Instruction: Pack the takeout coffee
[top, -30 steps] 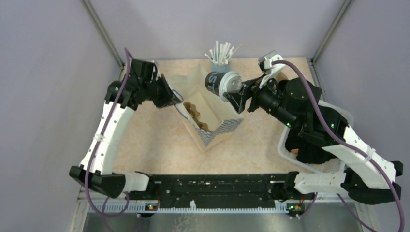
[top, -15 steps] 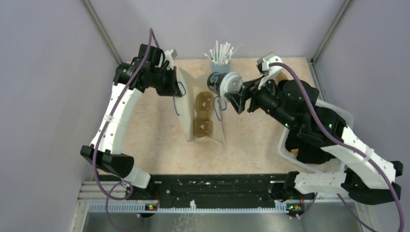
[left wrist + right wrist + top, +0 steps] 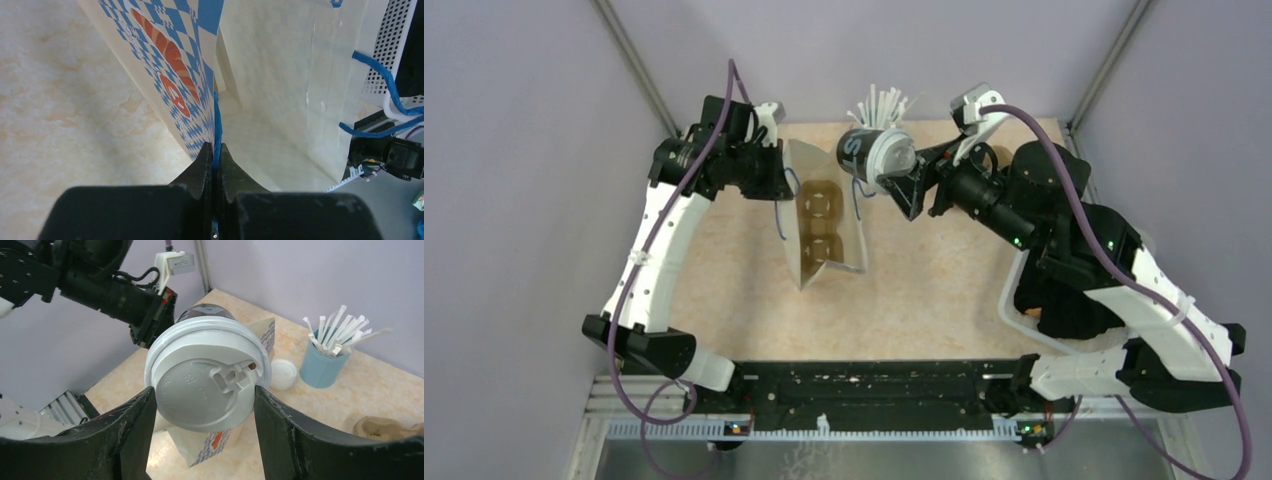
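Observation:
The takeout coffee, a dark cup (image 3: 858,152) with a white lid (image 3: 892,156), is held tilted on its side in the air. My right gripper (image 3: 906,180) holds it at the lid rim (image 3: 207,375), one finger on each side. It hangs by the far right corner of an open paper bag (image 3: 829,230) with a blue check print. A brown cup carrier (image 3: 821,205) lies inside the bag. My left gripper (image 3: 780,182) is shut on the bag's rim by its blue handle (image 3: 216,115) and holds that side up.
A light-blue cup of white straws (image 3: 880,118) stands at the back, just behind the held cup. A loose white lid (image 3: 284,374) lies next to it. A brown pulp piece (image 3: 380,427) lies further right. A white bin (image 3: 1014,300) sits under my right arm.
My left gripper pulled the bag from lying slanted to standing upright and further back left. My right gripper moved the coffee left and back, nearer the bag's mouth.

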Robot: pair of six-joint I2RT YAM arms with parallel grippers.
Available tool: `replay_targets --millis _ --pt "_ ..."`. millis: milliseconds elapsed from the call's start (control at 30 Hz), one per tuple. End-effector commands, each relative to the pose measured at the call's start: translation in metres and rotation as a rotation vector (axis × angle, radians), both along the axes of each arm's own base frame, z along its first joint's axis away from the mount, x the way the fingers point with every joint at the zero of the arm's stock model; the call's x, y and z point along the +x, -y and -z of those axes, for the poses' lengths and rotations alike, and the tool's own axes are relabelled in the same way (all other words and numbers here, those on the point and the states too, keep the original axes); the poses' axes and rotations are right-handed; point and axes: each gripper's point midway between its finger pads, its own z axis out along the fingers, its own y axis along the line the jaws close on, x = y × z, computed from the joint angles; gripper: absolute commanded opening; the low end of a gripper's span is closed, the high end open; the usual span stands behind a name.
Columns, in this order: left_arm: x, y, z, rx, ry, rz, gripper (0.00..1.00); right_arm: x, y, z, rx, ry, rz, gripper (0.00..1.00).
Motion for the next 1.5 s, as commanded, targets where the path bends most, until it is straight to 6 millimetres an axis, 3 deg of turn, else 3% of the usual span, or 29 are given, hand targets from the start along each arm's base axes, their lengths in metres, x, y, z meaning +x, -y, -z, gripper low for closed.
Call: replay_targets --millis 0,233,400,500,667,867,1067,1233,1300,1367,1433,1467 --pt "0.005 0.012 -0.016 -0.069 0.079 0.039 0.0 -0.01 -0.005 -0.017 -0.012 0.045 -0.081 0.65" --pt "0.003 0.017 -0.019 -0.087 0.097 0.078 0.0 -0.018 -0.023 -0.009 -0.135 0.06 -0.198 0.64" --pt "0.009 0.023 -0.008 -0.105 0.085 0.089 0.02 -0.015 -0.017 -0.02 -0.09 0.061 -0.157 0.64" --pt "0.004 0.038 0.001 -0.166 0.024 0.132 0.04 -0.014 -0.013 -0.021 -0.083 0.055 -0.138 0.64" --pt "-0.01 0.083 -0.016 -0.24 0.117 0.325 0.0 -0.011 -0.002 -0.023 -0.07 0.059 -0.094 0.64" --pt "-0.012 0.115 -0.007 -0.175 0.089 0.448 0.01 -0.013 0.018 -0.034 -0.01 0.074 -0.037 0.64" --pt "-0.016 0.125 -0.01 -0.197 0.092 0.512 0.02 -0.016 0.035 -0.038 0.013 0.072 0.001 0.64" --pt "-0.013 0.121 0.003 -0.157 0.067 0.489 0.04 -0.017 0.045 -0.038 0.029 0.071 0.027 0.64" --pt "-0.006 0.118 0.009 -0.124 0.056 0.455 0.12 -0.017 0.047 -0.039 0.03 0.073 0.029 0.64" --pt "0.003 0.116 0.013 -0.103 0.043 0.407 0.29 -0.018 0.047 -0.039 0.027 0.073 0.029 0.64" --pt "0.01 0.112 0.012 -0.093 0.008 0.31 0.56 -0.018 0.048 -0.039 0.024 0.074 0.029 0.64" --pt "0.012 0.11 0.005 -0.098 0.001 0.267 0.64 -0.018 0.048 -0.039 0.022 0.074 0.03 0.64"
